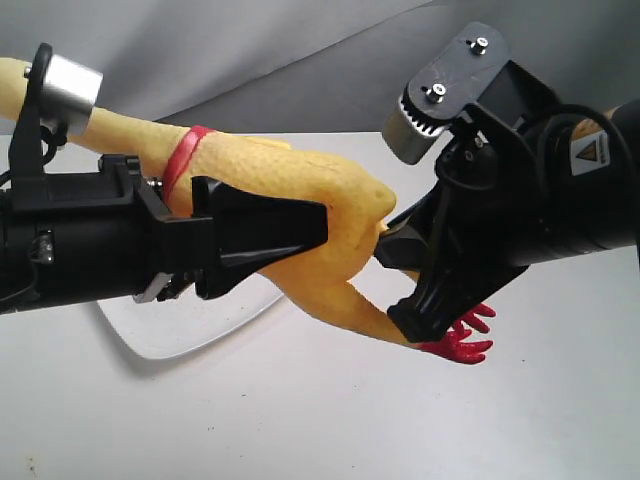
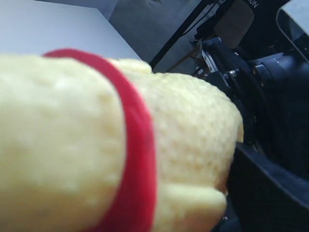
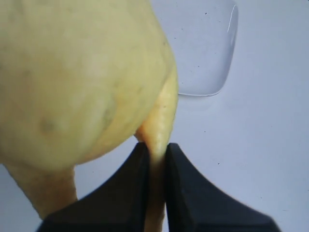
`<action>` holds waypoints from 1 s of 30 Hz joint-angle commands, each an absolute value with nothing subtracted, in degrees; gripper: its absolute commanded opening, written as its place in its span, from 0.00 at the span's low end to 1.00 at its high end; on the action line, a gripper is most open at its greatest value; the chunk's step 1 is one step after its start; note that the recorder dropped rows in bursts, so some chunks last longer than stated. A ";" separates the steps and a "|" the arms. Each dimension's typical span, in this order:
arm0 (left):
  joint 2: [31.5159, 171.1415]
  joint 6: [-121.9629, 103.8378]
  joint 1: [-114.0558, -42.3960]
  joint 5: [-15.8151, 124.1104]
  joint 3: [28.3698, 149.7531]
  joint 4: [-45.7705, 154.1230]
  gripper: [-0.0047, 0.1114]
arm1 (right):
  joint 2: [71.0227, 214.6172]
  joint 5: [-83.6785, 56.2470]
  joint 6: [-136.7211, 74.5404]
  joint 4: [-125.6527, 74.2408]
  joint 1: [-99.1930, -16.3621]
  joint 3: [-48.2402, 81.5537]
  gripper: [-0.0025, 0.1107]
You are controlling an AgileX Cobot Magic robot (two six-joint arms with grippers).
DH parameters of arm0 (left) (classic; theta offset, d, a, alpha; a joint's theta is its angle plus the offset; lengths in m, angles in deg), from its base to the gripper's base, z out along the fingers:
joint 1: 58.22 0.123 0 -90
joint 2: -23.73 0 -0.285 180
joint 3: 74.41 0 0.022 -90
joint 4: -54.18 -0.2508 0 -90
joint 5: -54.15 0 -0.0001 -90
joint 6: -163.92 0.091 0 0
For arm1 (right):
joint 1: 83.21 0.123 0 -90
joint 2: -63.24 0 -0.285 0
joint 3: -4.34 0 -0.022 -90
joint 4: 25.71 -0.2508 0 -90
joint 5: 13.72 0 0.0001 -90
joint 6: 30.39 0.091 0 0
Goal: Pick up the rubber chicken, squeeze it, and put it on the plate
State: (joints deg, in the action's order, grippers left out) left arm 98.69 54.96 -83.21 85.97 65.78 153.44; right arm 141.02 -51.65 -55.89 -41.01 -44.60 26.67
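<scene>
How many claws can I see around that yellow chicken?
2. The left claw straddles the rubber chicken's body beside the red band; the right claw pinches one thin leg near the red feet. No others show.

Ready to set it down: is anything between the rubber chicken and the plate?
Nothing visible. The rubber chicken hangs in the air, its leg pinched by the right gripper; the visible part of the plate is bare.

Both arms reach inward from opposite sides; left gripper jaws stand wide astride the rubber chicken, contact undetermined; right gripper is clamped on its leg
</scene>
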 commanded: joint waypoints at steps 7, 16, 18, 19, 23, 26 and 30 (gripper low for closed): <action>98.81 56.22 -83.49 84.45 66.02 154.12 0.07 | 140.67 -51.30 -56.05 -41.49 -44.40 26.48 0.02; 98.81 55.71 -83.49 89.02 66.02 154.12 0.93 | 140.67 -51.08 -56.05 -41.49 -44.40 26.48 0.02; 98.81 55.71 -83.49 88.71 66.02 154.12 0.91 | 140.67 -51.08 -56.05 -41.49 -44.40 26.48 0.02; 98.81 55.34 -83.49 88.26 66.02 154.12 0.88 | 140.67 -51.08 -56.05 -41.49 -44.40 26.48 0.02; 98.81 53.01 -83.49 86.45 66.02 154.12 0.35 | 140.67 -51.08 -56.05 -41.49 -44.40 26.48 0.02; 98.81 55.70 -83.49 87.87 66.02 154.12 0.06 | 140.67 -51.08 -56.05 -41.49 -44.40 26.48 0.02; 98.81 55.93 -83.49 87.47 66.02 154.12 0.07 | 140.67 -51.08 -56.05 -41.49 -44.40 26.48 0.02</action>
State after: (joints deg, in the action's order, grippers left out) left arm 98.69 55.13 -83.21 86.73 65.78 154.09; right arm 141.02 -52.12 -55.89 -41.21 -44.60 26.67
